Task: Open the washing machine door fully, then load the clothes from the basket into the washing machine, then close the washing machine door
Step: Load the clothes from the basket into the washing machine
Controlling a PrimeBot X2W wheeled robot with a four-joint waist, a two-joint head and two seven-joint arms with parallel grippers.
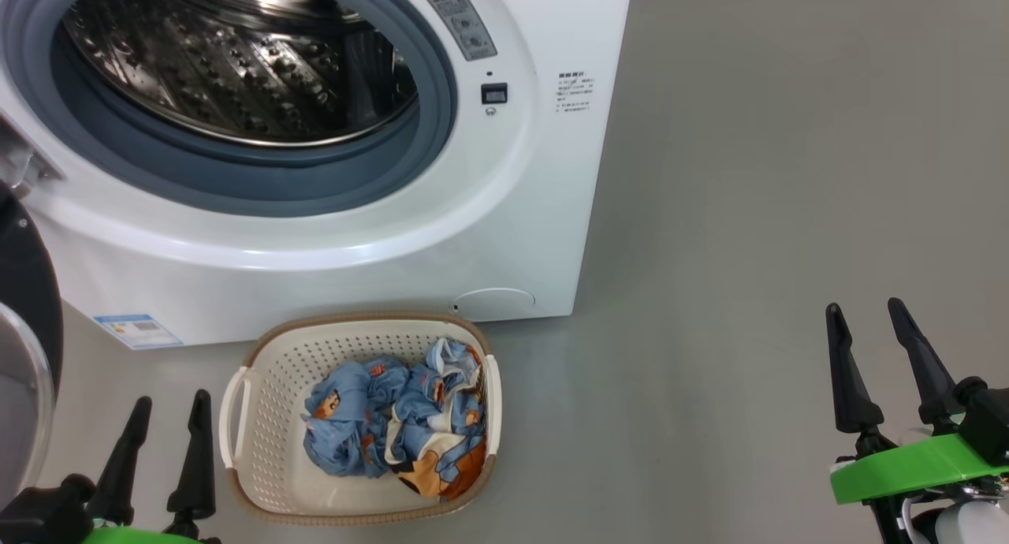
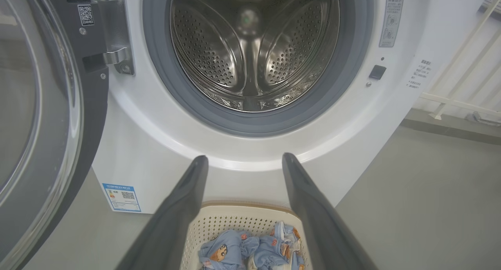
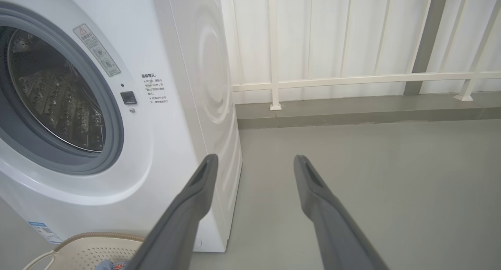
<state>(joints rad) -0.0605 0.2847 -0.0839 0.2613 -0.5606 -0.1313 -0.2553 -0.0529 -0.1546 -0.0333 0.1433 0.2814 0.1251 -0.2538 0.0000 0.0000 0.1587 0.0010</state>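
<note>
You are looking at the washing machine, which is standing on the grey floor with its round mouth uncovered, and the steel drum is showing its perforated wall. The washing machine door is hanging swung wide out on the hinge side of the washing machine, at the robot's left, with its black ring and glass bowl facing the left wrist camera. The basket is sitting on the floor just in front of the washing machine, below the opening and near the round white flap. You cannot tell whether its rim is touching the front panel. The clothes are lying crumpled inside the basket, more toward the side away from the door. The left gripper is hovering in front of the washing machine, on the door side of the basket, with its two dark fingers spread apart and gripping nothing. In the left wrist view they are pointing toward the lower rim of the opening. The right gripper is hovering well apart from the washing machine, out past its right side over the floor, with its fingers also spread wide and gripping nothing. The blue energy label is sitting at the lower front corner of the washing machine on the door side.
</note>
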